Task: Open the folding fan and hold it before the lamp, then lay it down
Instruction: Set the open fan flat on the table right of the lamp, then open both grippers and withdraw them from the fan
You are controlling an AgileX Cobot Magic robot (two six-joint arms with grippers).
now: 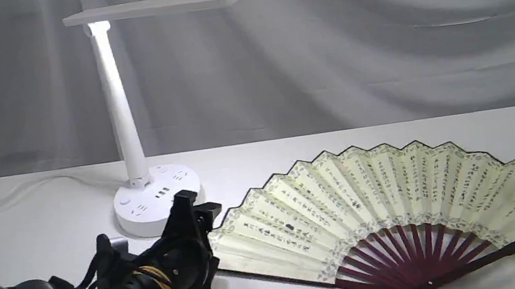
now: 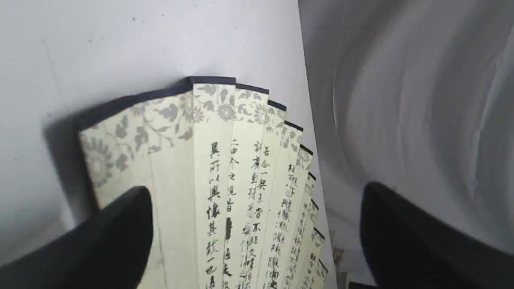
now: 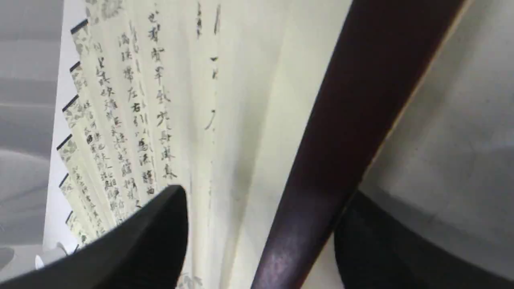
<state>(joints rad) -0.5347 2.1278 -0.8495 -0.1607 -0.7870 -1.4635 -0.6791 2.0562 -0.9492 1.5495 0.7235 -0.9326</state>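
On the white table [image 1: 50, 214], the folding fan [image 1: 371, 189] lies fully spread, written side up, to the right of the lamp [image 1: 124, 121] and near its round base. The maroon ribs meet close to the lower edge of the exterior view.

Left gripper [image 1: 199, 208]: jaws spread wide at the fan's left end, holding nothing. In the left wrist view one finger [image 2: 120, 233] overlaps the paper below the patterned border and the other stands off the leaf. Whether the first touches the paper cannot be told.

Right gripper [image 3: 265, 194]: jaws likewise apart, straddling the dark outer rib [image 3: 341, 120] at the fan's right end. One finger lies over the written leaf, the other beyond the rib; no pinch shows. The exterior view cuts this gripper off at its right edge, so only dark tips appear.

A thin cable [image 1: 22, 190] runs off to the left behind the lamp. The calligraphy is too small to read in the exterior view.
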